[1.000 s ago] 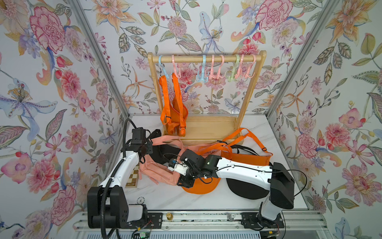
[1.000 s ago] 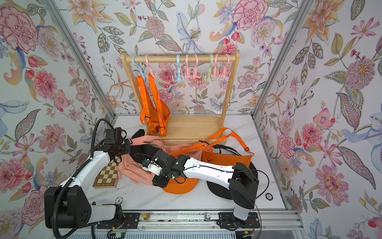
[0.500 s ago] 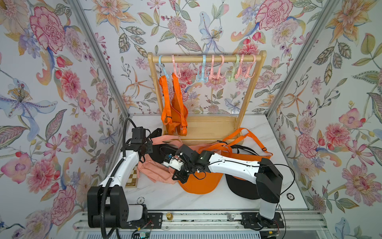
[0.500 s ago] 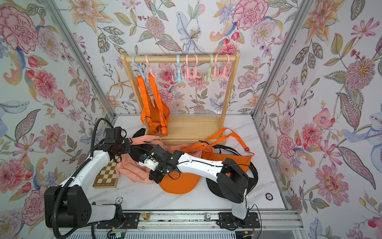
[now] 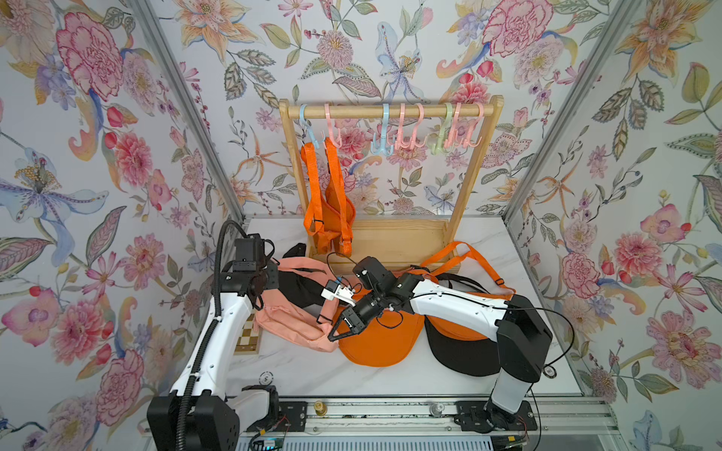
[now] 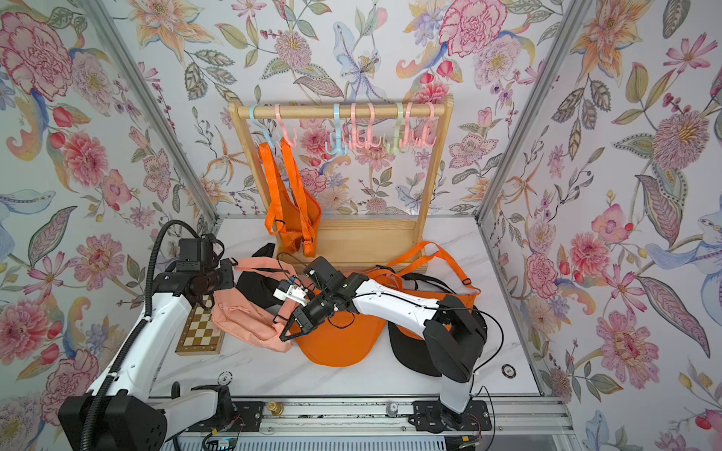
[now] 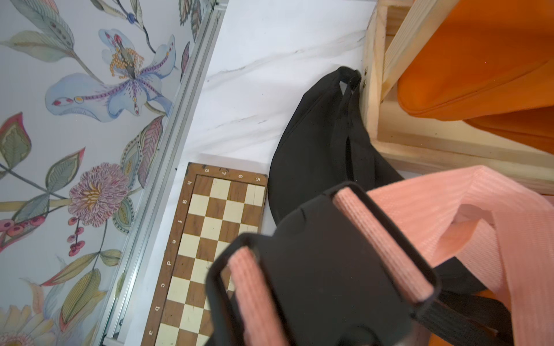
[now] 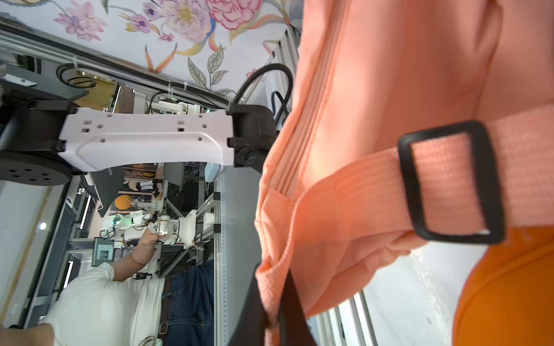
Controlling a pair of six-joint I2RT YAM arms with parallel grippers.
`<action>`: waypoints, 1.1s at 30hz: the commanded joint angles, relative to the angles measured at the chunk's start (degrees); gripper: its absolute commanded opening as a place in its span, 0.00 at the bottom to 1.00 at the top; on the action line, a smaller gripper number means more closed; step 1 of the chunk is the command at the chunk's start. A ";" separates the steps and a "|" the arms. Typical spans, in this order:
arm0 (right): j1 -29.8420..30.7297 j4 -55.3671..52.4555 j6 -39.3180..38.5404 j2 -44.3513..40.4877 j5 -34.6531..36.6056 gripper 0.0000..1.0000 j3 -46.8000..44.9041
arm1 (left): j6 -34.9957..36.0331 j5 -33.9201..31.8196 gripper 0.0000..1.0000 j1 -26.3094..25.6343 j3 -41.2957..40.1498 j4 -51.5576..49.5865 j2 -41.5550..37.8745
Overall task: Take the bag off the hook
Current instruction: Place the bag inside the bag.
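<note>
Hanging orange bag (image 5: 334,203) dipping into wooden tray (image 5: 390,238), right fingers (image 5: 338,328) pinching pink bag (image 5: 289,324), left fingers hidden, unclear.

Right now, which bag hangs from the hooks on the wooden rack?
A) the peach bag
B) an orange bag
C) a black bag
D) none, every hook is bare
B: the orange bag hangs by its straps from the blue hook and the pink hook on the rack, while the peach bag is held up off the table by the grippers.
</note>
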 commanded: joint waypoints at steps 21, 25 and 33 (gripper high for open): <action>-9.43 -0.18 4.52 10.93 21.46 0.01 -1.11 | -0.66 3.88 1.00 0.30 5.73 7.28 11.32; -10.14 -0.19 6.07 10.92 25.98 0.09 -1.70 | 0.57 2.06 1.00 0.30 5.49 3.46 6.48; -9.39 -0.19 5.43 7.51 28.49 0.42 -1.01 | 1.01 0.81 1.00 0.25 4.20 0.30 1.12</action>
